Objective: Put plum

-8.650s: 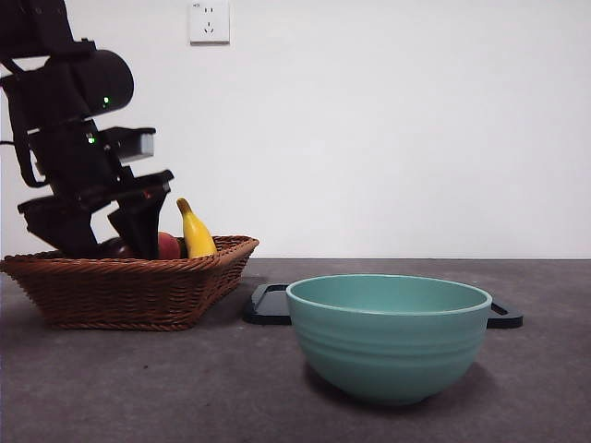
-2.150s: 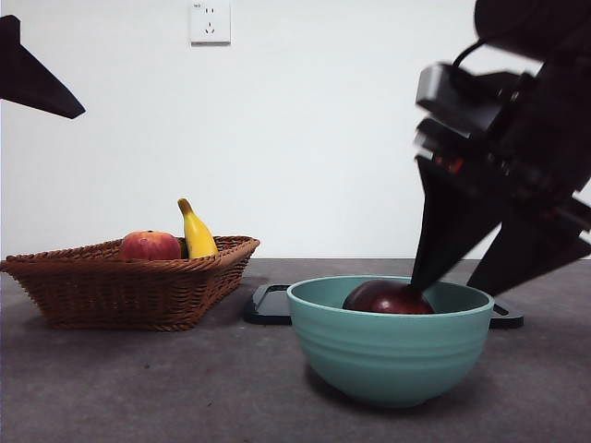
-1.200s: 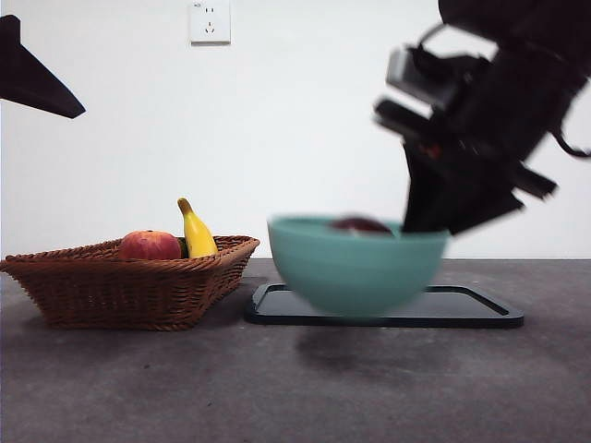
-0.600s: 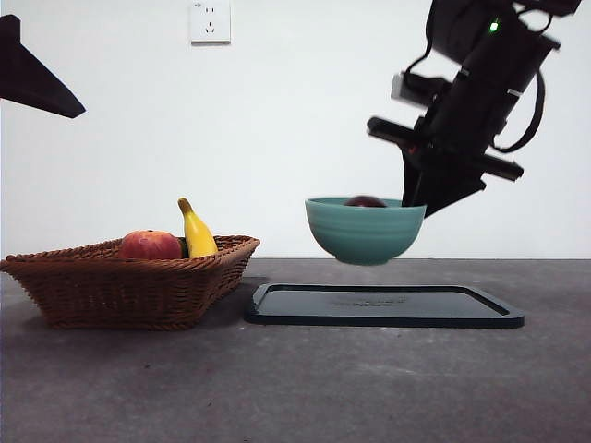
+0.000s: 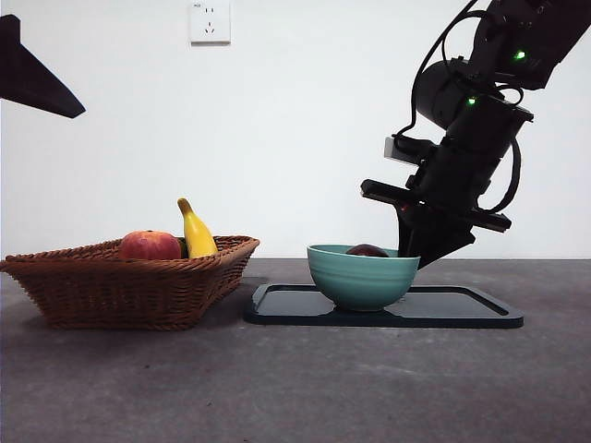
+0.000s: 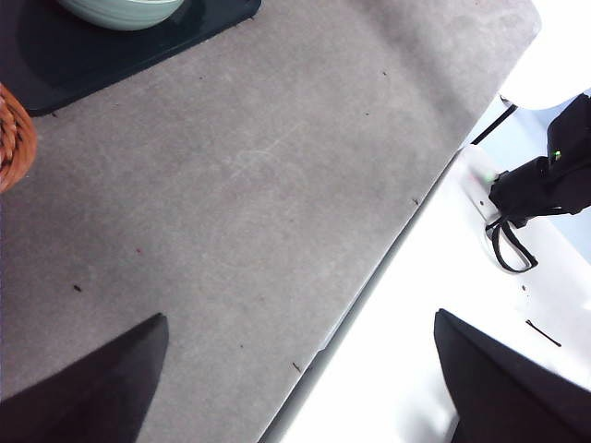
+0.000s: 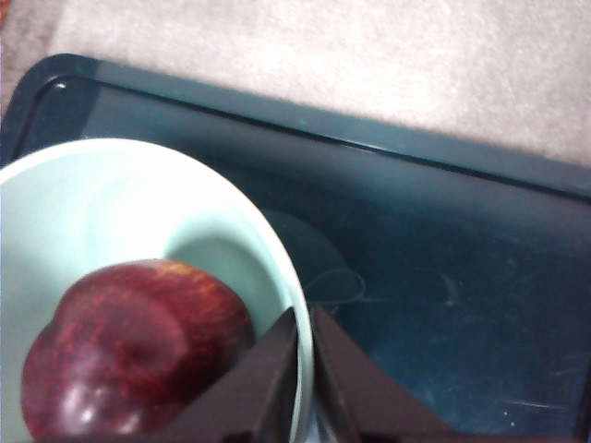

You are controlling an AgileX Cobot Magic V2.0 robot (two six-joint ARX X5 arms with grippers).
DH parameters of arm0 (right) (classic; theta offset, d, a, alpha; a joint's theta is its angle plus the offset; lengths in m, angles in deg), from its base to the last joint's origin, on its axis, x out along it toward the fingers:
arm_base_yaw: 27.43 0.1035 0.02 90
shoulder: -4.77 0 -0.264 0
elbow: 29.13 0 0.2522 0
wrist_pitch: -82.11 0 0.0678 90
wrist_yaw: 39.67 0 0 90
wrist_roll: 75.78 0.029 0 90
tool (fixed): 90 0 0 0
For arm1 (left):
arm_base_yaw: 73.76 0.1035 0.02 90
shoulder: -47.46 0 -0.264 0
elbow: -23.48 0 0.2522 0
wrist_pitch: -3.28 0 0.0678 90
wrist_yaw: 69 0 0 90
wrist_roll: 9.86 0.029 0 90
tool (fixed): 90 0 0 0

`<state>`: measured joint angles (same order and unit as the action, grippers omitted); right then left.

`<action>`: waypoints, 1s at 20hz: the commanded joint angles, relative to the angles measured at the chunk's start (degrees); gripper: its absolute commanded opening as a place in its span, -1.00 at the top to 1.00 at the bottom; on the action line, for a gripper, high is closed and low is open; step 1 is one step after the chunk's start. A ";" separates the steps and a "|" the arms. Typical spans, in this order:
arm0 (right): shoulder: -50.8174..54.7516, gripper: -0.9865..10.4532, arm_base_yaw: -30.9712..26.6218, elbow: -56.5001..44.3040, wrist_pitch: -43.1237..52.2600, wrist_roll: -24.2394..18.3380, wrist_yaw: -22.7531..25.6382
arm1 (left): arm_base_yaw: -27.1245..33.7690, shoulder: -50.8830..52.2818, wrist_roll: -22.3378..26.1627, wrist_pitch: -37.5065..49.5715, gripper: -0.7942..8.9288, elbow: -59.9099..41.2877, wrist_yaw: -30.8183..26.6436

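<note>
The dark maroon plum [image 5: 367,250] lies inside the teal bowl [image 5: 362,274]; it also shows large in the right wrist view [image 7: 138,360]. The bowl [image 7: 111,212] stands on the dark tray [image 5: 462,309]. My right gripper [image 5: 414,254] is shut on the bowl's right rim, one jaw inside and one outside [image 7: 303,374]. My left gripper [image 6: 295,388] is open and empty, high above the grey table, far from the bowl [image 6: 125,11]; in the front view it shows only as a black tip [image 5: 32,78] at the top left.
A wicker basket [image 5: 129,281] at the left holds a red-orange fruit [image 5: 150,245] and a yellow banana [image 5: 196,231]. The tray [image 7: 443,277] lies on the grey table [image 5: 277,378]. The table's edge [image 6: 388,249] shows in the left wrist view.
My right gripper carried the bowl with the plum from the front of the table up and back, then lowered it onto the tray. The left arm moved up and away from the basket.
</note>
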<state>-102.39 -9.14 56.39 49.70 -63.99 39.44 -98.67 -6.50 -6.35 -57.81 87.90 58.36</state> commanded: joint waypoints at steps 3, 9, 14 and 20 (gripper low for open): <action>-0.81 0.49 0.33 1.33 0.17 -0.17 0.09 | -0.24 -0.28 0.28 0.61 -0.11 0.44 0.17; 7.65 0.47 0.28 1.33 -1.36 -0.26 0.85 | -0.24 -0.28 0.28 0.63 -0.11 0.44 0.17; 22.97 0.47 0.46 1.33 -12.59 -2.93 -4.61 | -0.24 -0.28 0.28 0.61 -0.11 0.44 0.17; 38.77 0.47 0.90 1.29 -29.86 -8.24 -5.55 | -0.24 -0.28 0.28 0.61 -0.11 0.44 0.17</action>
<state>-63.22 -8.62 56.46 19.84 -70.94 33.95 -98.64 -6.50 -6.35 -57.79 87.90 58.36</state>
